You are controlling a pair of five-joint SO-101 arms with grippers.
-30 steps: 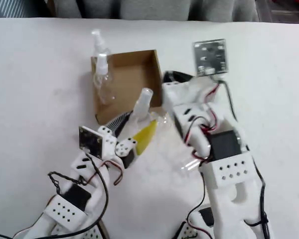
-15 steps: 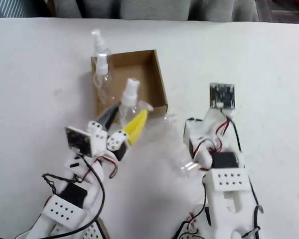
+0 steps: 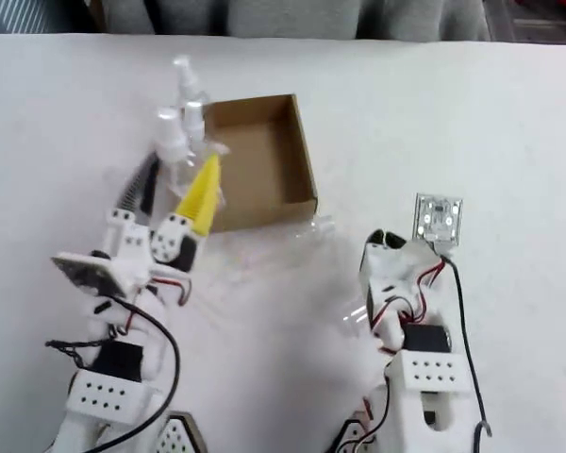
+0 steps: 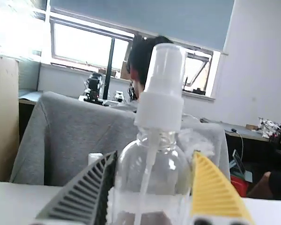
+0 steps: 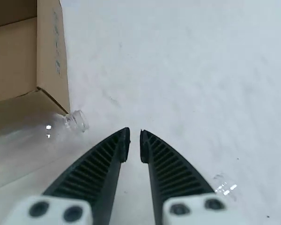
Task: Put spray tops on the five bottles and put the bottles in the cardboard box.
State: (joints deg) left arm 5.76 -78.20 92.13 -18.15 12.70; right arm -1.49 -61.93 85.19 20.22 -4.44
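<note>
Bottle [image 4: 147,183] with a white spray top [image 4: 162,89] sat clamped in the left tool [image 3: 181,162], the black finger [image 4: 84,197] and yellow finger [image 4: 213,197] pressed on its clear body. In the high view that tool held it at the left wall of the cardboard box [image 3: 264,165], just beside two more topped bottles [image 3: 196,118] at the box's far left corner. The right tool [image 5: 135,140] hung low over the white tabletop [image 3: 472,113] off the box's near right corner, its fingers drawn almost together on nothing. A topless bottle [image 5: 37,136] lay on its side along the box's near wall, its neck past that corner. Beyond the tabletop, grey fabric [image 4: 61,136] hung below wide windows [image 4: 84,47] and a white wall [image 4: 257,61].
</note>
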